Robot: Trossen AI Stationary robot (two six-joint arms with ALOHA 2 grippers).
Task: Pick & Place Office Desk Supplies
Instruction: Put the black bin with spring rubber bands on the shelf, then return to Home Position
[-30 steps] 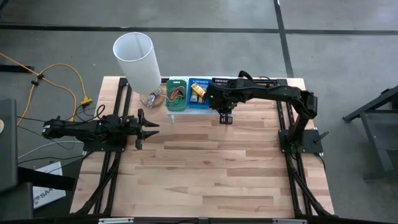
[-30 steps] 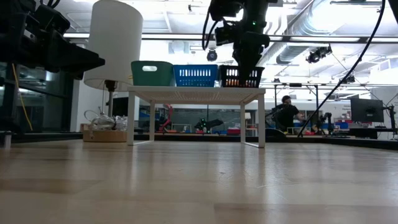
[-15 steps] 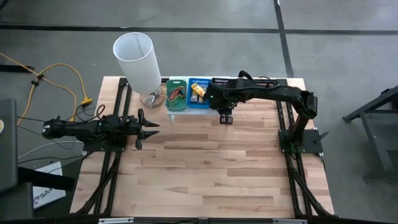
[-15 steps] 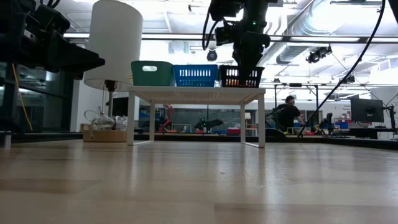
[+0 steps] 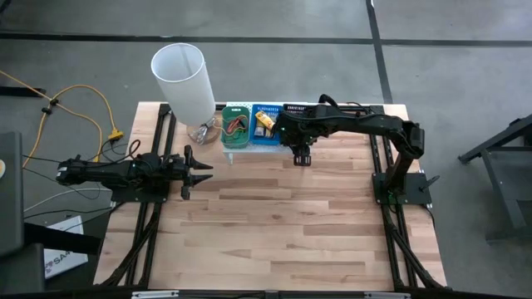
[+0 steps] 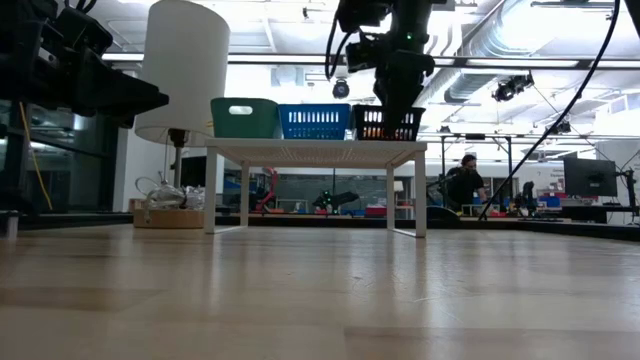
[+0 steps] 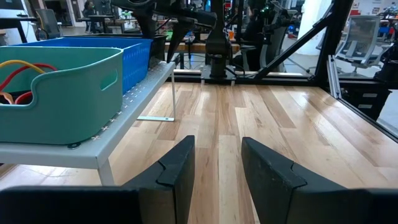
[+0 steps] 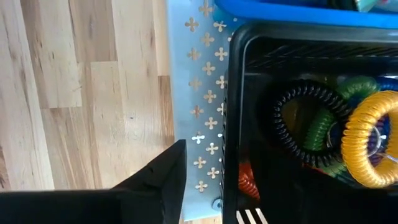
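right gripper [image 5: 301, 156] released over black tray [image 8: 298, 124] | left gripper [image 7: 217, 168] parted, empty | lamp [image 5: 184, 80] beside green tray [image 5: 236, 124]

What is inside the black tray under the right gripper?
The black tray holds coiled rings: a yellow one, a black one, green and red-orange coils. Its wall and the right gripper above cover the rest; nothing more can be told.

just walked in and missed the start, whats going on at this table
The right gripper hangs over the black tray on the white perforated shelf, holding nothing. That tray holds coiled rings, including a yellow ring. The green tray and blue tray sit beside it. The left gripper waits open at the table's left side.
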